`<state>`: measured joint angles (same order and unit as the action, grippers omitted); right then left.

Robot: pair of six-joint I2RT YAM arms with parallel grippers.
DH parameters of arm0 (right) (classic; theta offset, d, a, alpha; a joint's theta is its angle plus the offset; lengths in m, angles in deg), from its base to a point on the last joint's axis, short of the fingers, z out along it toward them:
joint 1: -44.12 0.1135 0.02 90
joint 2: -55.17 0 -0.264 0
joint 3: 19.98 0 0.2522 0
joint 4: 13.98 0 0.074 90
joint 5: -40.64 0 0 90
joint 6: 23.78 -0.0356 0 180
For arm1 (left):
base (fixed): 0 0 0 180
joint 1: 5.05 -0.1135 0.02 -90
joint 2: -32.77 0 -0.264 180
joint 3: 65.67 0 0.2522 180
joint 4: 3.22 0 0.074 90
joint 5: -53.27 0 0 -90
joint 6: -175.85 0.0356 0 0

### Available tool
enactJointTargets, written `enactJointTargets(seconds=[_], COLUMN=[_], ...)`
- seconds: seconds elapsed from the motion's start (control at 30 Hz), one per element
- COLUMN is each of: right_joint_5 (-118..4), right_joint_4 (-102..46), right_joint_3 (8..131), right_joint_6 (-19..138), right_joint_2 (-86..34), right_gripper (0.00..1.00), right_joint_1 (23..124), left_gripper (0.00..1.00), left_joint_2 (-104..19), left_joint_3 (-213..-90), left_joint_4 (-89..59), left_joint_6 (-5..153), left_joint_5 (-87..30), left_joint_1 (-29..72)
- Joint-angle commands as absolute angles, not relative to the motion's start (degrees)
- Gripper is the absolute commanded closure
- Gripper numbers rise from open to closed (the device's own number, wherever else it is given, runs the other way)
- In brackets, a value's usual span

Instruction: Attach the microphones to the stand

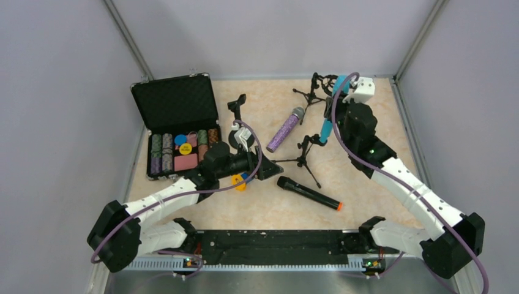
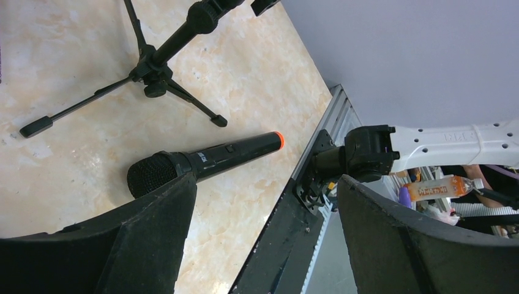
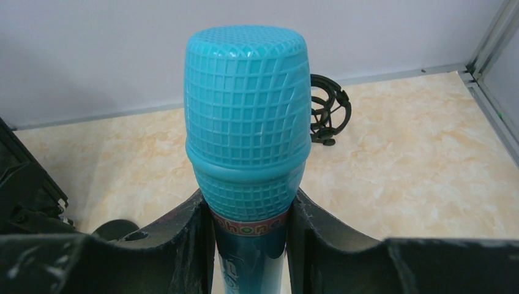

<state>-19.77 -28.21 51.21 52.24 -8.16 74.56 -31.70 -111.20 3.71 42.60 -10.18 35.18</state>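
My right gripper (image 1: 334, 109) is shut on the light-blue microphone (image 1: 327, 128) and holds it upright above the table at the back right. In the right wrist view my fingers (image 3: 183, 239) clamp its neck just under the grille (image 3: 248, 116). The glittery purple microphone (image 1: 285, 130) lies flat mid-table. The black microphone with an orange end (image 1: 309, 193) lies in front; it also shows in the left wrist view (image 2: 205, 160). A tripod stand (image 1: 304, 153) is between them. My left gripper (image 1: 268, 166) is open and empty, just left of the black microphone's head (image 2: 150, 174).
A second tripod stand (image 1: 312, 92) is at the back beside the blue microphone, its clip (image 3: 327, 116) behind the grille. A third stand with a clip (image 1: 237, 105) is by my left wrist. An open chip case (image 1: 177, 122) sits left. A small orange-and-blue object (image 1: 240, 181) lies under my left arm.
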Motion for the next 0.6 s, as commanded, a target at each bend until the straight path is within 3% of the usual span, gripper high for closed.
enactJointTargets(seconds=[0.0, 0.57], right_joint_5=[-24.9, -35.5], right_joint_4=[-20.6, -5.5], right_joint_3=[43.7, 26.4], right_joint_6=[55.4, 60.8], right_joint_2=[-4.4, 6.8], right_gripper=[1.0, 1.0], right_joint_1=[74.1, 74.1], left_gripper=[0.11, 0.12], left_joint_2=[-31.3, -29.5], left_joint_3=[-112.5, -112.7], left_joint_4=[7.2, 7.9], left_joint_6=[42.8, 42.7], left_joint_5=[-10.0, -13.4], left_joint_1=[35.3, 35.3])
